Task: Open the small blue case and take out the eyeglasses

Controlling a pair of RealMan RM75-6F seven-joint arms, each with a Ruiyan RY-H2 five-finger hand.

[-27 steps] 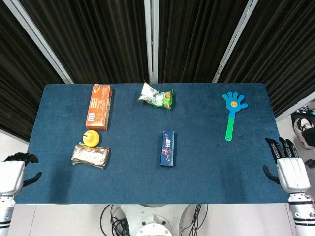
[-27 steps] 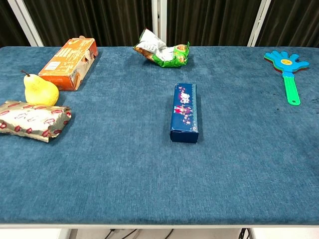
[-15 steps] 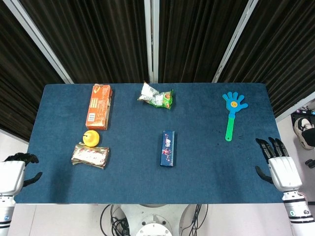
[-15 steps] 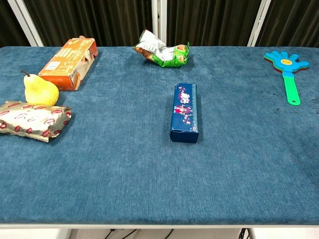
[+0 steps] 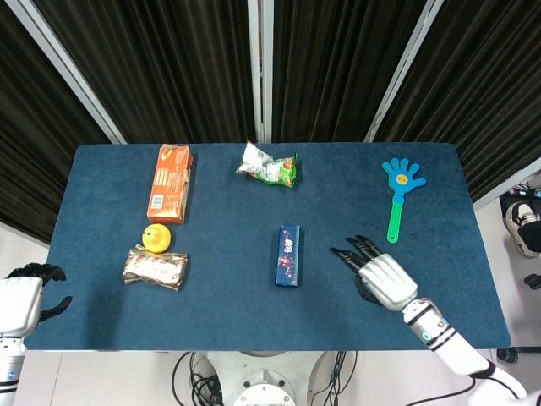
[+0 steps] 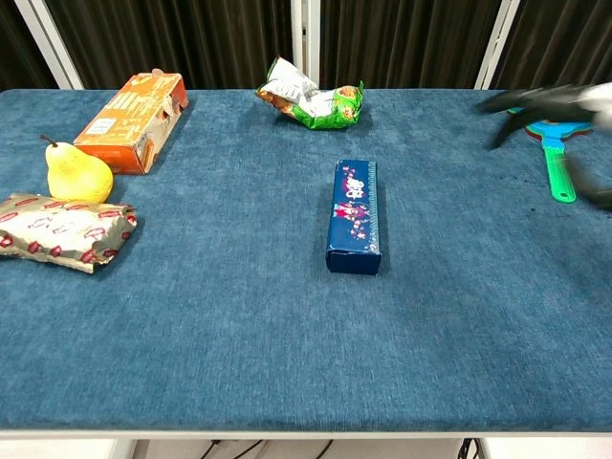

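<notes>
- Right hand [image 5: 382,277] has swung in from the table's right edge over the cloth; fingers spread, empty, tips pointing at the case [image 5: 287,255]. Blurred in chest view.
- Bare cloth lies between hand and case.
- Case: closed blue rectangular box, printed lid, mid-table, well apart from everything.
- Left hand [image 5: 20,300] off the left edge, fingers curled, holding nothing.
- Table [image 5: 228,313]: napped blue fabric.
- Plastic clapper [image 5: 398,193] beyond the right hand.
</notes>
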